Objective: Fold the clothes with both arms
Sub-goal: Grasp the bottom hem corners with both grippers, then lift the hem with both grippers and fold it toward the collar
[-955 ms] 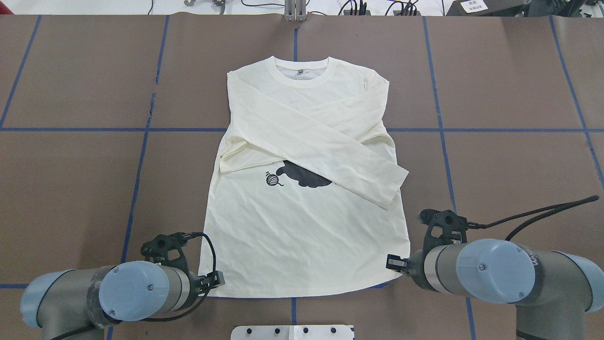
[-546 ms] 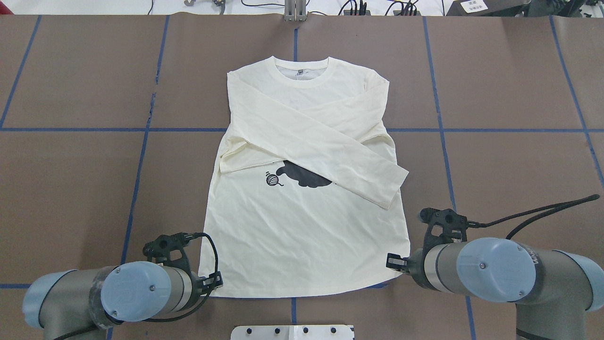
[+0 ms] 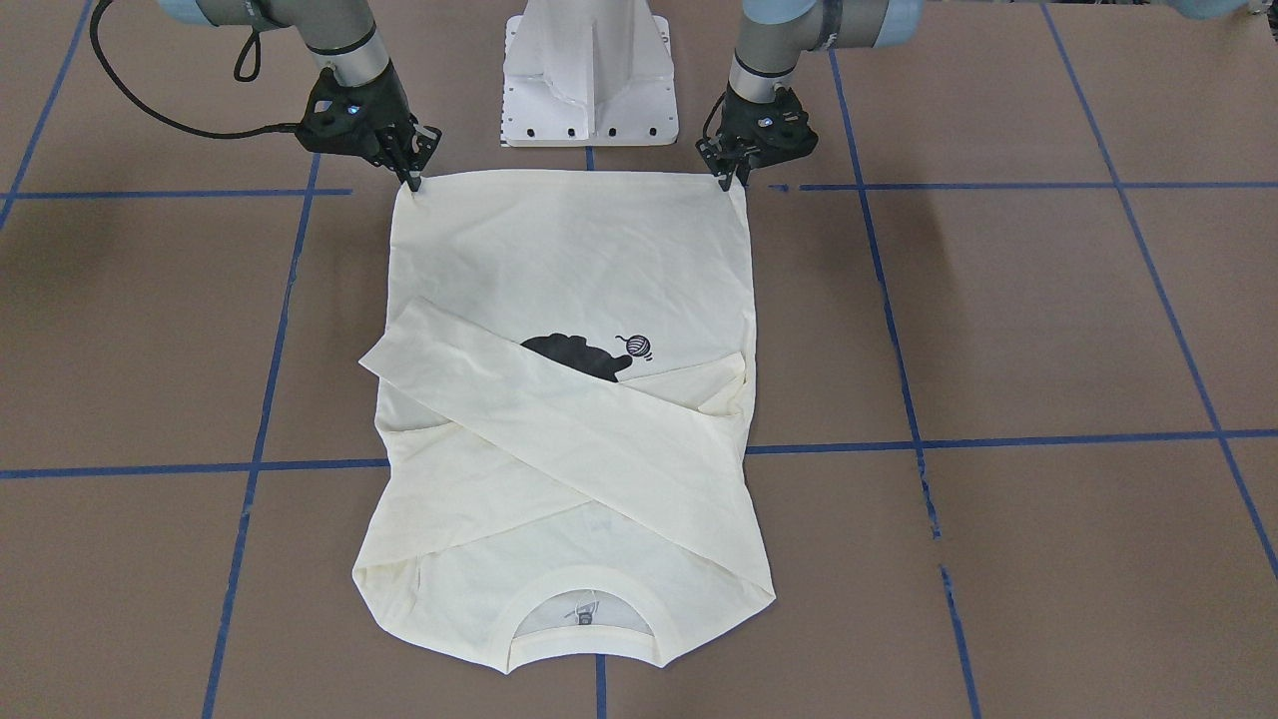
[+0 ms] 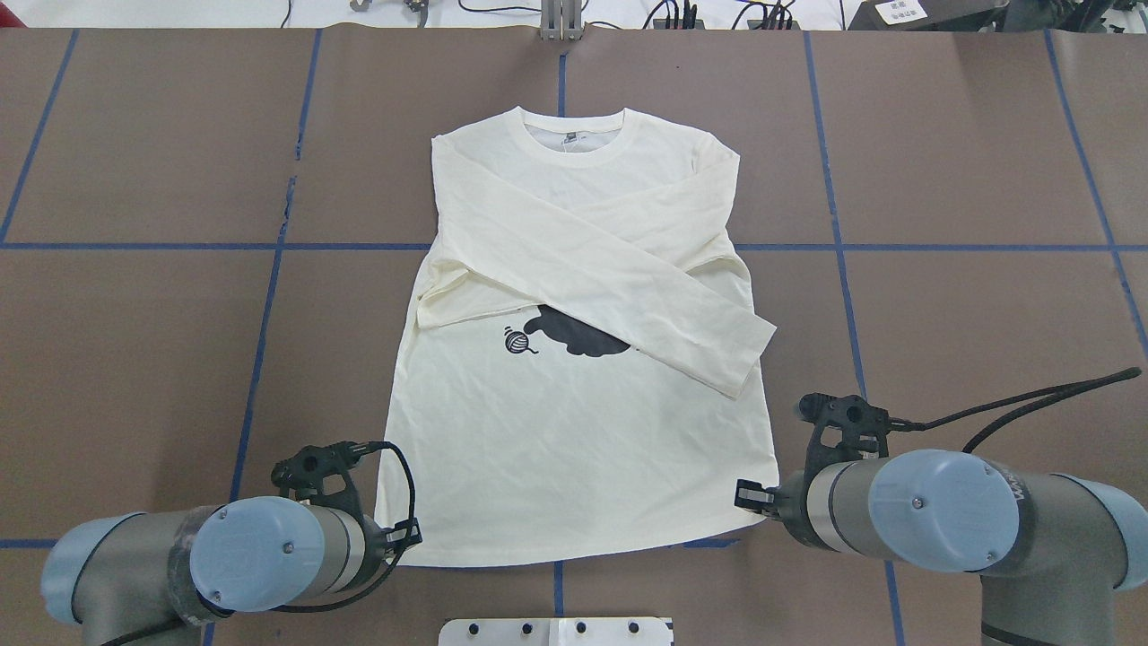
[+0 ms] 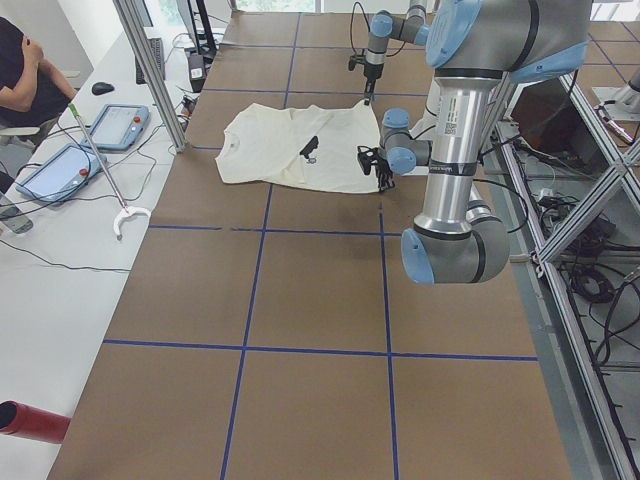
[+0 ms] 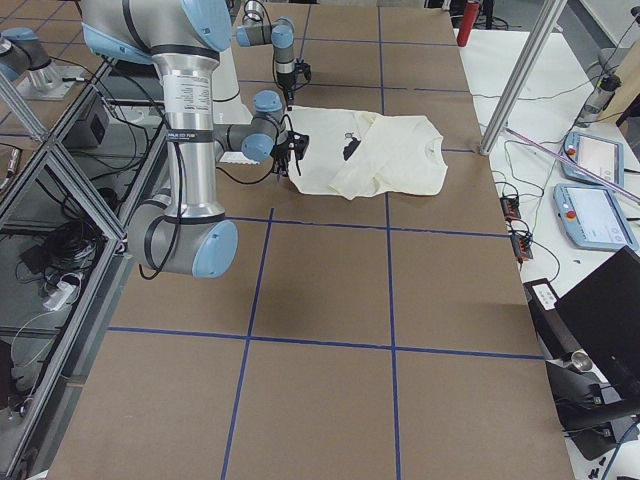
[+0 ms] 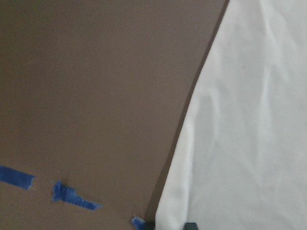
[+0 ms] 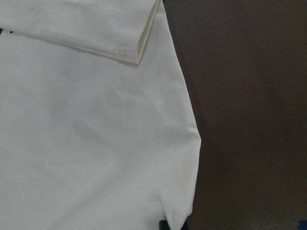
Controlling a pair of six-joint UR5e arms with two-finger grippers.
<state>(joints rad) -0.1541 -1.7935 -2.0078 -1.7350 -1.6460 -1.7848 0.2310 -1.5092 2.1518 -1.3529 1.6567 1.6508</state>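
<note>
— where is the cream long-sleeved t-shirt (image 3: pixel 569 260) with the black cat print?
— it lies flat on the brown paper-covered counter (image 3: pixel 998 320), print side up, both sleeves crossed over the chest, neckline away from the robot.
— and the black two-finger grippers?
— the left gripper (image 3: pixel 734 183) has its jaws closing on the hem's left corner; the right gripper (image 3: pixel 412 183) has its jaws pinching the right corner.

Right hand (image 3: pixel 412 181) has lifted shirt (image 4: pixel 574 431) hem corner slightly.
</note>
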